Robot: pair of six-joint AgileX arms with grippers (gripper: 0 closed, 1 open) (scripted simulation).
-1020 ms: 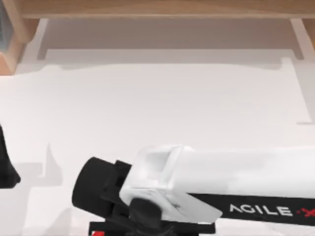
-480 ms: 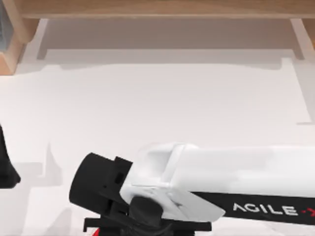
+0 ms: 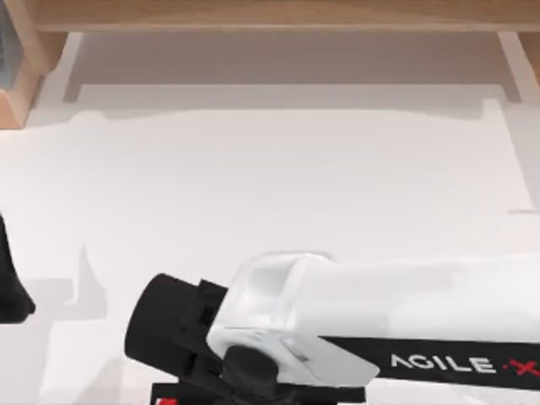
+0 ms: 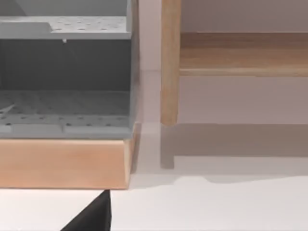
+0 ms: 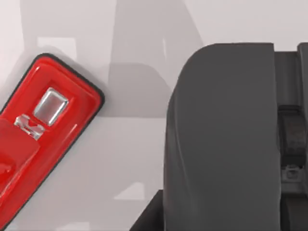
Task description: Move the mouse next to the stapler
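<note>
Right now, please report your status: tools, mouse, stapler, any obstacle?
Right arm low over table's near edge. Red stapler beside a dark bulk, mouse not confirmed. Left arm parked at left edge.

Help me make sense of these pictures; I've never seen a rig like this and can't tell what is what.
These are rendered simulation images of two AgileX robot arms at a white table. The top view looks down from above: the big white and black shape marked AGILE is the right arm, reaching across the near edge toward the left. The dark shape at the left edge is the parked left arm. A wooden shelf runs along the back. The left wrist view looks from that arm toward a wooden stand holding a grey tray. The right wrist view looks down from the right arm: a red stapler lies on the table beside a dark grey rounded body, possibly the mouse.
</note>
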